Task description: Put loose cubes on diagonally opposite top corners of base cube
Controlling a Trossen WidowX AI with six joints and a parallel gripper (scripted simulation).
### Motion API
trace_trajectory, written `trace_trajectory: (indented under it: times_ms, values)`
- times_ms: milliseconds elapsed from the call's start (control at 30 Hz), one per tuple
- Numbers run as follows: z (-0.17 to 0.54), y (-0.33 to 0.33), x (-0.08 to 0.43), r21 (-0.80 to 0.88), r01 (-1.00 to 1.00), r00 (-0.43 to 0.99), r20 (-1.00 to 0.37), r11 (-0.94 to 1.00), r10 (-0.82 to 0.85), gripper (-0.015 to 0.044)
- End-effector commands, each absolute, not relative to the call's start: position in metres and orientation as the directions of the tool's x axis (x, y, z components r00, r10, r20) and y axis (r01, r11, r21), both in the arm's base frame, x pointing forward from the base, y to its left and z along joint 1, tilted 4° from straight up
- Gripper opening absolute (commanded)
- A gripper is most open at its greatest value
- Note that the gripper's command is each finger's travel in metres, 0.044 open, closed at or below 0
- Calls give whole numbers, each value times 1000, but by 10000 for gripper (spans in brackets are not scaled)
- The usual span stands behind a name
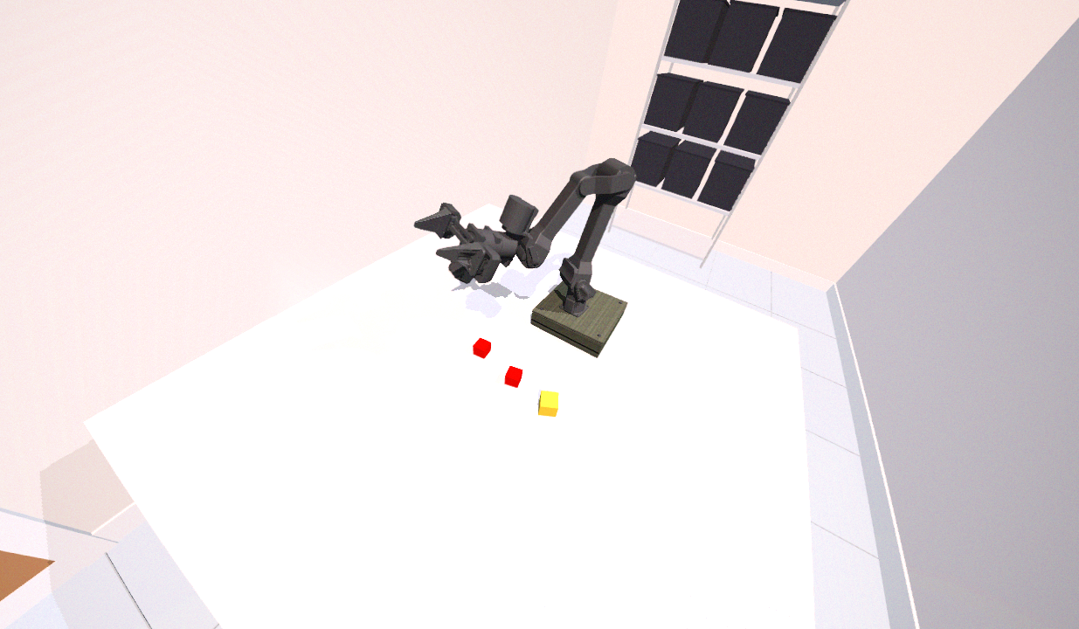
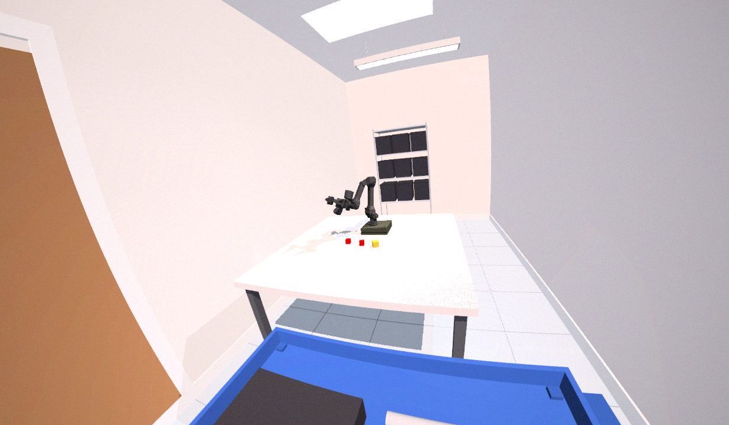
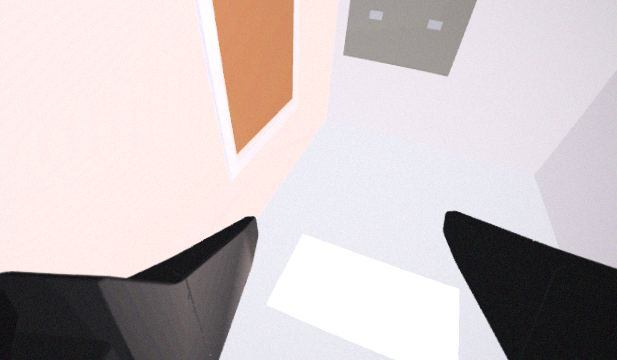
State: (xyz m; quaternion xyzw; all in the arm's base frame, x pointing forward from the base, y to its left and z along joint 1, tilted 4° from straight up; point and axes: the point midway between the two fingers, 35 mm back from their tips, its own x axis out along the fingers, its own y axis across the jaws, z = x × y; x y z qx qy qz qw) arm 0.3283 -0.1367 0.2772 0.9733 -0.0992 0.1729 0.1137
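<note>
Nothing stacked yet: both small red cubes (image 1: pixel 481 347) (image 1: pixel 513 376) sit on the counter beside the yellow base cube (image 1: pixel 548 404); the dark claw (image 1: pixel 446 238) hangs wide open, empty.
</note>
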Motion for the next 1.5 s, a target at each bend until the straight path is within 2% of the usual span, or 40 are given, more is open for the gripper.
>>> trace_trajectory:
  times_ms: [0,133,433,633,800,933,1100,1300,1467]
  values:
    - [276,-137,329,192,-234,922,353,-953,-155,374]
    - [259,-145,349,293,-250,954,235,-923,-184,269]
    - [205,-156,383,569,-118,968,-118,-813,-224,265]
    - [168,-156,390,689,100,905,-363,-718,-223,265]
    - [140,-151,385,715,334,808,-553,-614,-205,265]
    - [121,-145,374,675,530,701,-690,-513,-183,265]
    - [104,-135,353,549,755,534,-832,-360,-149,265]
    - [94,-121,319,310,942,298,-949,-133,-104,265]
    - [98,-110,286,76,993,82,-994,87,-69,265]
